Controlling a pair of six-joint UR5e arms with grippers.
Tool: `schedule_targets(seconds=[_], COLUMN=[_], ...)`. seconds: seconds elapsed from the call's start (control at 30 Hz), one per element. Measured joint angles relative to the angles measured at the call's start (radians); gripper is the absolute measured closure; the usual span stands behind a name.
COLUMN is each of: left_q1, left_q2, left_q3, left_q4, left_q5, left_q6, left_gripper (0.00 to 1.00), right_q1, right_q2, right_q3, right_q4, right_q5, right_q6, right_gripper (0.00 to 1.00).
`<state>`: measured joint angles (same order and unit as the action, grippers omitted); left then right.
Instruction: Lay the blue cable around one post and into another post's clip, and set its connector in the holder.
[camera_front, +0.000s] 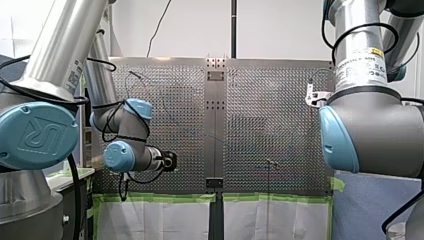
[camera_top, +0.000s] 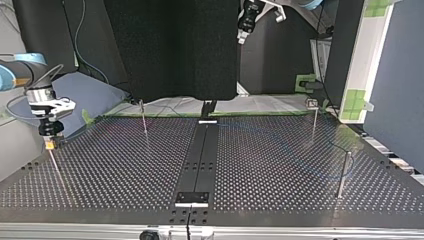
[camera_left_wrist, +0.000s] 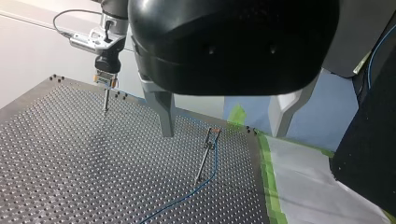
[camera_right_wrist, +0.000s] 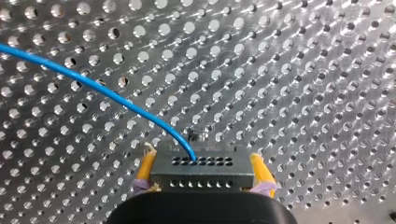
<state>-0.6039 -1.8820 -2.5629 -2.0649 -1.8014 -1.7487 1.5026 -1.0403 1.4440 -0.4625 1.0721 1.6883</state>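
My right gripper (camera_right_wrist: 202, 169) is shut on the black connector (camera_right_wrist: 201, 179), held between its yellow pads (camera_right_wrist: 145, 167). The blue cable (camera_right_wrist: 93, 86) leaves the connector and curves away over the perforated plate. In the top view my right gripper (camera_top: 49, 141) hangs at the left, just over a thin post (camera_top: 56, 167). The cable (camera_left_wrist: 187, 196) passes the clip post (camera_left_wrist: 207, 154) ahead of my left gripper (camera_left_wrist: 222, 133), which is open, empty and raised. Faint blue cable (camera_top: 280, 145) runs toward the post (camera_top: 343, 175) at the top view's right.
Another thin post (camera_top: 144, 117) stands at the back of the top view, and the clip post (camera_top: 314, 116) at its back left. A black rail (camera_top: 202, 160) splits the table. Green tape and white sheet (camera_left_wrist: 299, 182) edge the plate.
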Motion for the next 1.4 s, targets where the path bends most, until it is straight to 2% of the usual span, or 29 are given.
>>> schedule_targets(seconds=[0.3, 0.43, 1.0, 1.07, 1.1, 1.13, 1.17, 1.2, 1.23, 1.27, 1.3, 1.33, 1.37, 1.4], left_q1=[0.001, 0.001, 0.000, 0.000, 0.000, 0.000, 0.000, 0.000, 0.000, 0.000, 0.000, 0.000, 0.000, 0.000], left_q2=[0.000, 0.000, 0.000, 0.000, 0.000, 0.000, 0.000, 0.000, 0.000, 0.000, 0.000, 0.000, 0.000, 0.000], left_q3=[0.000, 0.000, 0.000, 0.000, 0.000, 0.000, 0.000, 0.000, 0.000, 0.000, 0.000, 0.000, 0.000, 0.000], left_q4=[0.000, 0.000, 0.001, 0.002, 0.002, 0.002, 0.002, 0.003, 0.003, 0.003, 0.003, 0.003, 0.003, 0.004], left_q5=[0.000, 0.000, 0.001, 0.001, 0.001, 0.001, 0.000, 0.001, 0.001, 0.000, 0.000, 0.000, 0.000, 0.000], left_q6=[0.000, 0.000, 0.000, 0.000, 0.000, 0.000, 0.000, 0.000, 0.000, 0.000, 0.000, 0.000, 0.000, 0.000], left_gripper=[0.00, 0.00, 0.00, 0.00, 0.00, 0.00, 0.00, 0.00, 0.00, 0.00, 0.00, 0.00, 0.00, 0.00], right_q1=[0.001, 0.003, 0.005, 0.005, 0.006, 0.006, 0.006, 0.006, 0.006, 0.006, 0.006, 0.007, 0.007, 0.007], right_q2=[0.001, 0.001, 0.000, 0.000, 0.000, 0.000, 0.000, 0.000, 0.000, 0.000, 0.000, 0.000, 0.000, 0.000], right_q3=[0.001, 0.001, 0.001, 0.001, 0.001, 0.001, 0.001, 0.001, 0.001, 0.001, 0.001, 0.001, 0.001, 0.001], right_q4=[-0.009, -0.013, -0.013, -0.013, -0.013, -0.013, -0.013, -0.013, -0.013, -0.013, -0.013, -0.013, -0.013, -0.013], right_q5=[0.001, 0.011, 0.020, 0.020, 0.020, 0.020, 0.020, 0.020, 0.021, 0.021, 0.022, 0.024, 0.027, 0.028], right_q6=[0.017, 0.024, 0.030, 0.028, 0.028, 0.028, 0.027, 0.027, 0.027, 0.027, 0.027, 0.027, 0.028, 0.028], right_gripper=[1.00, 1.00, 1.00, 0.86, 0.86, 0.78, 0.60, 0.60, 0.56, 0.38, 0.38, 0.28, 0.13, 0.13])
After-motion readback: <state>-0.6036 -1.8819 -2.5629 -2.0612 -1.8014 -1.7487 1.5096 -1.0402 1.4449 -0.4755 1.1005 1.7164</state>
